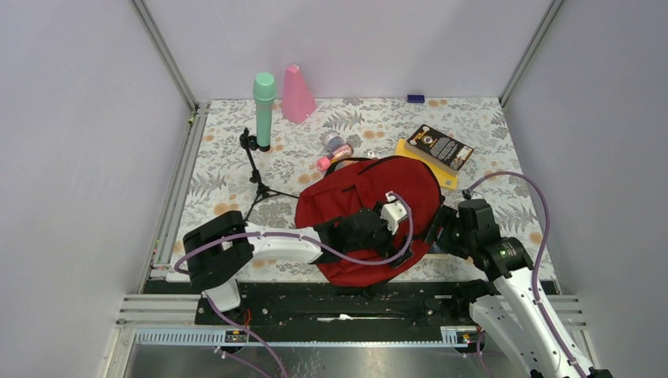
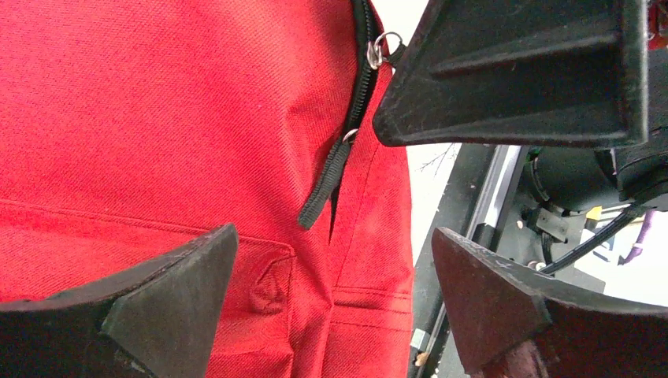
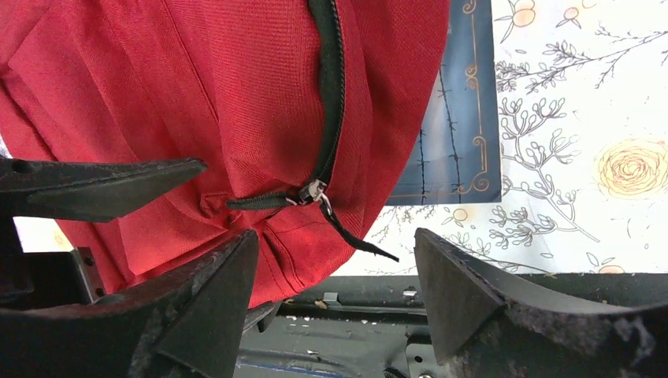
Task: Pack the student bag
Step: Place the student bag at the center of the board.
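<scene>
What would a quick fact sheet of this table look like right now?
bag: red backpack, lying flat near the arms
left jaws: open, over the bag's red cloth
right jaws: open, zipper pull just ahead of them, not gripped
outside the bag: books, green microphone, pink cone, small bottles

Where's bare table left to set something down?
Bare tablecloth: right of the books, and at the back between the pink cone and the books. Crowded: behind the student bag by the bottles, and around the microphone stand.
</scene>
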You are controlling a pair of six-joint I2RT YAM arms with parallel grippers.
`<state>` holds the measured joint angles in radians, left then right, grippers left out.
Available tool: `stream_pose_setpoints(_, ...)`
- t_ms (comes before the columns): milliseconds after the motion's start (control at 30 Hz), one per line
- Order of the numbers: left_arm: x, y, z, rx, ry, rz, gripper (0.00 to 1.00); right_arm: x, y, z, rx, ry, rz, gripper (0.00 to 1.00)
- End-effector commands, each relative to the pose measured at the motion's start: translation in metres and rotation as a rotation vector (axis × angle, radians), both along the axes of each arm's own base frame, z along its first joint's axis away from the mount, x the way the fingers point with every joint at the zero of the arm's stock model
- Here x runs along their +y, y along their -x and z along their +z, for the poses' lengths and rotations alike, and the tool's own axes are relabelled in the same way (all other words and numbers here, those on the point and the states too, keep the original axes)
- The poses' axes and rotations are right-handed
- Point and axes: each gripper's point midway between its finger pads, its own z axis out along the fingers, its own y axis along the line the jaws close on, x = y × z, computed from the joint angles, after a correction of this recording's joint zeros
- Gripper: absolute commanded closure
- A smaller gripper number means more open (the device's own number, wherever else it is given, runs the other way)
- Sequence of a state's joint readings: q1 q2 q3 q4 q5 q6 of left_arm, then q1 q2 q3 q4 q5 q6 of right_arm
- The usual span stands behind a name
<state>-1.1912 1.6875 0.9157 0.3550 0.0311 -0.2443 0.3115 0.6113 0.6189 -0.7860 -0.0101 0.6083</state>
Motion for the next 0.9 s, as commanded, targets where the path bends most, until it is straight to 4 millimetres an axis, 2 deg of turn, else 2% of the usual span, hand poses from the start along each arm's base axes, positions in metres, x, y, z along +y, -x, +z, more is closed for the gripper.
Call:
stream_pose_setpoints(0,-0.024,-0.005,0.026,-0.018,0.122,0.017,0.01,0.001,0.008,0.000,0.029,-0.019,-0.006,0.25)
stream_pose_setpoints(67,-0.028,-0.004,0.023,-0.016,0.120,0.009,0.01,0.001,0.008,0.001,0.024,-0.020,-0.010,0.32)
stream_pose_setpoints(233,-0.033,-0.011,0.019,-0.039,0.087,0.015,0.01,-0.005,0.007,0.003,0.015,0.021,-0.006,0.41)
stream_pose_setpoints(433,-0.030,-0.031,0.008,-0.068,0.032,0.119,0.01,-0.010,0.002,0.004,0.005,0.057,-0.005,0.49)
stream_pose_setpoints(533,-0.029,-0.037,-0.001,-0.066,0.005,0.151,0.01,-0.010,0.000,0.006,-0.005,0.060,-0.005,0.62)
stream_pose_setpoints(700,-0.027,-0.044,-0.001,-0.075,-0.001,0.197,0.02,-0.011,-0.004,0.009,-0.014,0.070,-0.006,0.80)
stream_pose_setpoints(800,-0.029,-0.042,-0.002,-0.062,0.008,0.195,0.08,-0.011,-0.007,0.012,-0.017,0.072,-0.009,0.93)
stream_pose_setpoints(867,-0.031,-0.039,-0.005,-0.049,0.007,0.175,0.17,-0.010,-0.009,0.014,-0.023,0.070,-0.009,0.96)
